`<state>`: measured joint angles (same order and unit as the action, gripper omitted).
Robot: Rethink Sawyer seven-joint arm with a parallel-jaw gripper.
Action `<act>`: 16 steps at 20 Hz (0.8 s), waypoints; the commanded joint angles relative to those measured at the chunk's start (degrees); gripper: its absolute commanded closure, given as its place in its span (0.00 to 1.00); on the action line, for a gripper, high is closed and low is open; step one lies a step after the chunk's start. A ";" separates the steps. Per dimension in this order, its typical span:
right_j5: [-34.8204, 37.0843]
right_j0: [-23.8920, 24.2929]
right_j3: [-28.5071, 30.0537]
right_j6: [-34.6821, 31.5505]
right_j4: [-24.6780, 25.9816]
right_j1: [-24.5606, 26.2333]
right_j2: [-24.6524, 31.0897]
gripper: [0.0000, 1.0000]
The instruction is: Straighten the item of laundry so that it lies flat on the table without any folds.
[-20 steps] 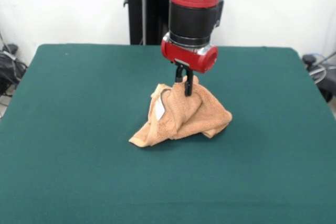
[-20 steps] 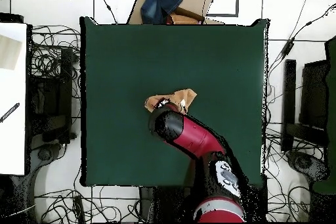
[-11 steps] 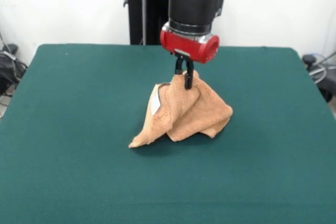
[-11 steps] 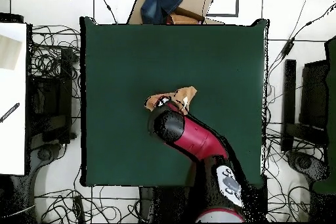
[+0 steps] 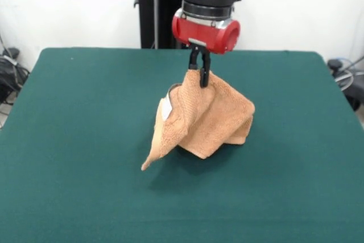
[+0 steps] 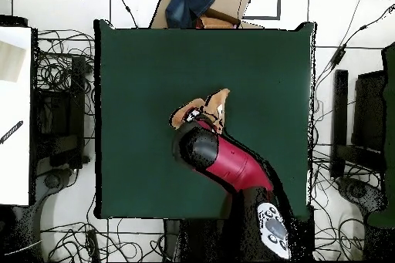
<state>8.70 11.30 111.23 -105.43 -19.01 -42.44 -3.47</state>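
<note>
front view, near to far: bare dark green felt table (image 5: 74,186) in the foreground. mid-table, orange-tan terry towel (image 5: 205,120), looped pile, bunched into a tent shape. its lowest corner hangs to a point at the near left, at or just above the felt; contact there not resolvable. small white label (image 5: 164,110) on the towel's left fold, no writing legible. black gripper (image 5: 200,76) pinched shut on the towel's peak, below the red wrist collar (image 5: 206,31). overhead view: the red arm covers part of the towel (image 6: 216,106), near the table's (image 6: 139,67) middle.
</note>
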 commanded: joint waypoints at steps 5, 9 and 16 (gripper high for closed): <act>7.39 -1.69 4.95 -9.63 0.21 -4.24 1.45 1.00; 8.03 -1.77 4.90 -9.57 0.22 -4.73 1.17 1.00; 10.00 -2.01 3.81 -9.23 0.48 -5.20 0.08 1.00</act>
<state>11.69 10.49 112.70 -105.43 -19.00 -46.34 -3.49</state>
